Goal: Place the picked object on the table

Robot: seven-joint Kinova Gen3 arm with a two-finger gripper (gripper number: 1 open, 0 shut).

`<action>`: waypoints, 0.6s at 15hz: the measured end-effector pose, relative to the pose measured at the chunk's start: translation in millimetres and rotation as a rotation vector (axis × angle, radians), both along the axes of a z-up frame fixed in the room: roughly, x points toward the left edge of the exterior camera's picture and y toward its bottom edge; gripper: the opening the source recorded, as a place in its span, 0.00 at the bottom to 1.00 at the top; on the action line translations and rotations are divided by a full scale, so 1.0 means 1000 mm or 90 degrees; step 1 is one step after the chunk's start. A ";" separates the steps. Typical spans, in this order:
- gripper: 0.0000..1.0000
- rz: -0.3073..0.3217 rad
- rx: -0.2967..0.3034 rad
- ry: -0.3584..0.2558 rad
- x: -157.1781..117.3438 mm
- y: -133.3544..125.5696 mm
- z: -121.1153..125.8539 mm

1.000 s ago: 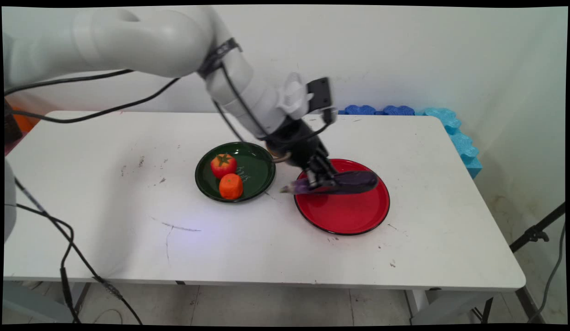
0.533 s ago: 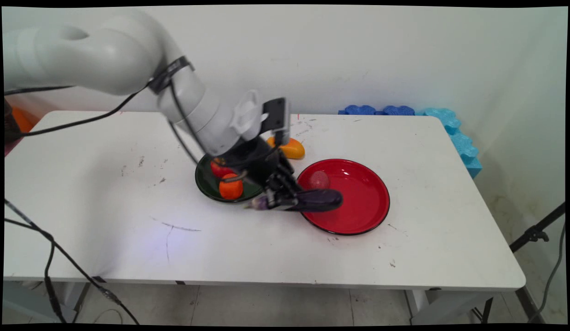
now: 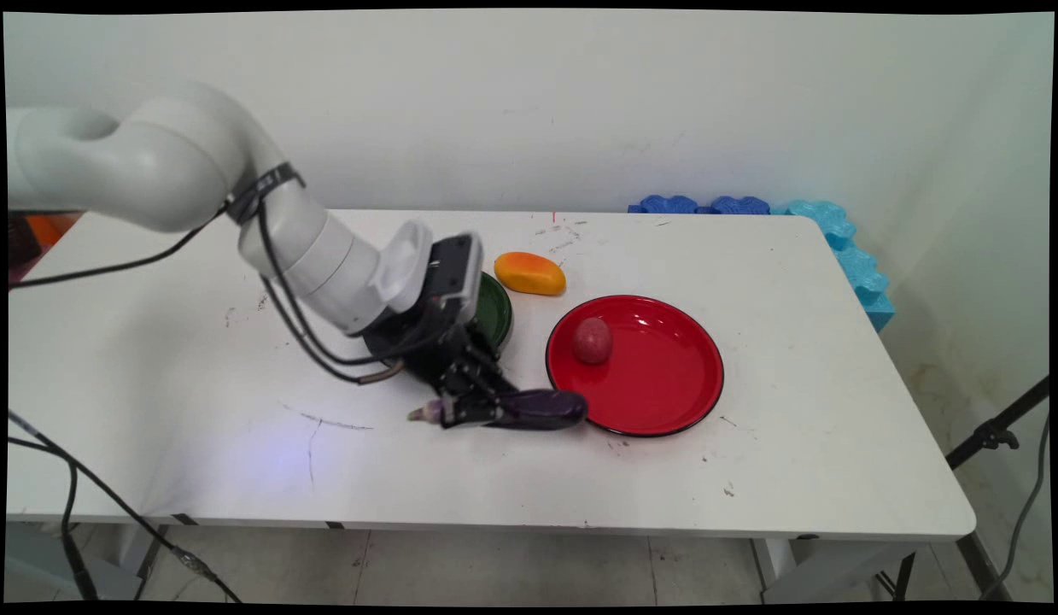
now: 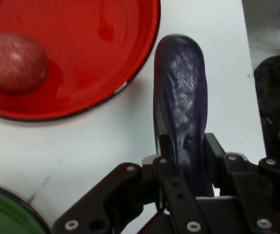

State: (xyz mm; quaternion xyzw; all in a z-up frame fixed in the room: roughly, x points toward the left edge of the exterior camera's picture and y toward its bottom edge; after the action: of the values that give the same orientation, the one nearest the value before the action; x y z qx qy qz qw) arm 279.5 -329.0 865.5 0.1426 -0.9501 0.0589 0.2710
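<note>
The gripper (image 3: 470, 408) is clamped on a purple eggplant (image 3: 529, 408), one finger on each flank of its narrower half, near the stem end. The hand view shows the eggplant (image 4: 181, 112) running straight out between the fingers (image 4: 214, 151), its rounded tip free and pointing away from the hand. In the main view it lies level, low over the white table (image 3: 802, 359), with the blunt end just beside the near-left rim of the red plate (image 3: 665, 410) and not over it. Whether its underside touches the table cannot be told.

The eggplant looks like a light toy piece with a smooth, glossy skin, so it may be slippery, and it seems stiff enough to hold its line under the squeeze (no visible dent at the contact). Gripped toward one end, the long free part could swing or twist; a hold nearer the middle, across the short width, would likely be steadier.

A reddish round fruit (image 3: 592, 340) sits in the red plate, apart from the eggplant. A green plate (image 3: 497, 309) shows partly behind the arm, and an orange-yellow mango (image 3: 529, 273) lies on the table beyond it.
</note>
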 end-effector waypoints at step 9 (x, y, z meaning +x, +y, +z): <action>0.00 -0.034 0.007 -0.008 0.018 0.011 -0.049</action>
State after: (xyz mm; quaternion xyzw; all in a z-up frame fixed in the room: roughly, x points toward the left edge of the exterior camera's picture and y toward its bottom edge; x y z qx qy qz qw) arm 297.9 -317.9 816.9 0.1182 -0.9556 0.0469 0.2660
